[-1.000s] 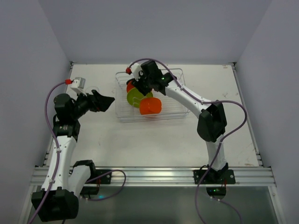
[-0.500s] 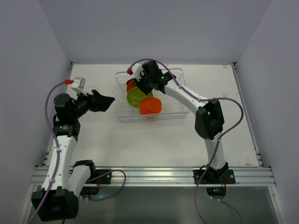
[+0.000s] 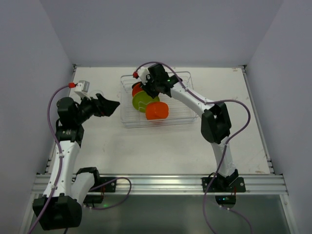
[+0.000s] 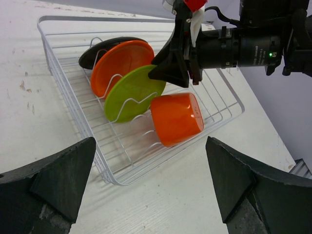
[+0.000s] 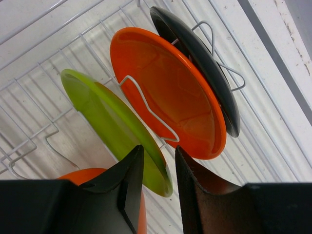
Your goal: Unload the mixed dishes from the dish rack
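The dish rack stands at the back middle of the table. A black plate, an orange plate and a lime green plate stand on edge in its slots. An orange cup lies on its side beside them. My right gripper reaches into the rack with its jaws astride the green plate's rim, still open, a narrow gap showing at one finger. My left gripper hovers wide open to the left of the rack, holding nothing.
The rack's wire walls and upright slot prongs surround the right gripper. Walls close in the table at the back and both sides. Bare white tabletop lies between the rack and the arm bases.
The right gripper's jaws have narrowed around the green plate's rim, and the right arm's elbow has drifted slightly left. The left arm has not moved.
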